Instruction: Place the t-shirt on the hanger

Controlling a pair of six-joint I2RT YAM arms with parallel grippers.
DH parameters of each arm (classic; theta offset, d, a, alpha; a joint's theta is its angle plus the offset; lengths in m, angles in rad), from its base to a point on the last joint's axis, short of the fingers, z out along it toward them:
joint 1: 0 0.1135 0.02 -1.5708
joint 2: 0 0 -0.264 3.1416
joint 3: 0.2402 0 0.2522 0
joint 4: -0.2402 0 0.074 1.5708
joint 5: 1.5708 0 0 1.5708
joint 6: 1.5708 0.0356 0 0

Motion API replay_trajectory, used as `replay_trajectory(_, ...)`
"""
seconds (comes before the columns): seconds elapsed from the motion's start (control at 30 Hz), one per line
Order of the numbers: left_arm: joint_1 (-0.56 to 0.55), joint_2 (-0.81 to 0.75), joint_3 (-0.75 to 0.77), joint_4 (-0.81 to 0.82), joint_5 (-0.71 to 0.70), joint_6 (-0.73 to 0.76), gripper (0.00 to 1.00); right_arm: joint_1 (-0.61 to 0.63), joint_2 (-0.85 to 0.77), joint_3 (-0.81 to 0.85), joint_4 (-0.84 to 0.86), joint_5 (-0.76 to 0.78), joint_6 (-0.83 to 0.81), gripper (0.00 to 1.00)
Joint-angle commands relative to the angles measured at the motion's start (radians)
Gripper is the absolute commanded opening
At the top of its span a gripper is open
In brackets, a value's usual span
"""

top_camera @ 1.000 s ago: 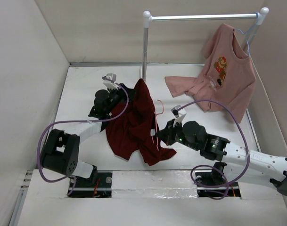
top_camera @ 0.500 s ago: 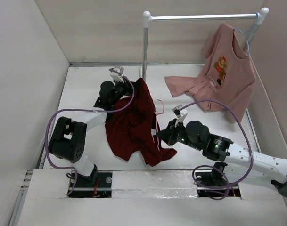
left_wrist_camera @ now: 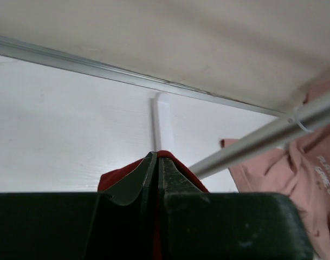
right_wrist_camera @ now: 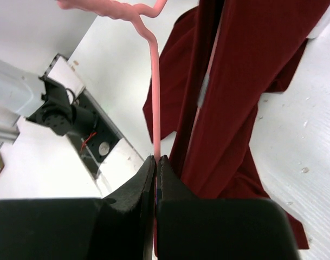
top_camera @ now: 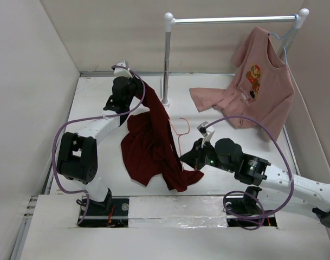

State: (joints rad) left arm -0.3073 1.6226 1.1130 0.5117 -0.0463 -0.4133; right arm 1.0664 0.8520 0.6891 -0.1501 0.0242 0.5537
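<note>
1 dark red t-shirt (top_camera: 151, 149) hangs as a long drape in the centre-left of the overhead view. Its top corner is drawn toward the upper left and its lower folds are heaped on the table (top_camera: 94, 114) near the bottom centre. The hanger (top_camera: 179, 131) stands just right of that drape, hook uppermost. In the right wrist view its wire rises from the bottom centre to the bent hook at the top, with the shirt filling the right half of the frame. Whether any wire is already inside the shirt I cannot tell.

The left gripper (top_camera: 133, 86) is clamped on the shirt's top edge, with red cloth showing at its closed fingertips in the left wrist view. The right gripper (right_wrist_camera: 156, 158) is pinched tight on the hanger's lower wire, jaws together with only the wire between them.

The step in hand looks like opening the shirt so the hanger can enter. To do it well, the left arm should hold the cloth taut and high enough that an opening hangs free, not bunched on the table. The right should steer 1 shoulder of the wire in before the other. Thin wire can twist in a pinch grip, so slow moves suit.

Farther out, the rack (top_camera: 235, 19) crosses the top of the overhead view. Its post (top_camera: 166, 59) stands close behind the raised cloth and is worth avoiding, and a pink printed shirt (top_camera: 262, 81) hangs at the upper right
</note>
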Motion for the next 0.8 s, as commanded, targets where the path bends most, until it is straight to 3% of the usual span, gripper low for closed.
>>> replay_trajectory(0.0, 0.008, 0.000, 0.082, -0.082, -0.135, -0.002, 0.00, -0.002, -0.019, 0.078, -0.050, -0.092, -0.006, 0.00)
replay_trajectory(0.23, 0.008, -0.041, 0.096, -0.150, -0.185, -0.013, 0.00, -0.002, -0.096, 0.171, -0.176, -0.032, -0.017, 0.00)
replay_trajectory(0.47, -0.032, -0.173, -0.005, -0.128, -0.184, -0.048, 0.00, -0.002, -0.087, 0.455, -0.296, 0.092, -0.095, 0.00)
replay_trajectory(0.6, -0.041, -0.277, -0.106, -0.092, -0.089, -0.100, 0.00, -0.002, -0.025, 0.665, -0.348, 0.177, -0.153, 0.00)
replay_trajectory(0.77, -0.052, -0.362, -0.173, -0.050, -0.009, -0.120, 0.00, -0.002, 0.013, 0.733, -0.341, 0.246, -0.176, 0.00)
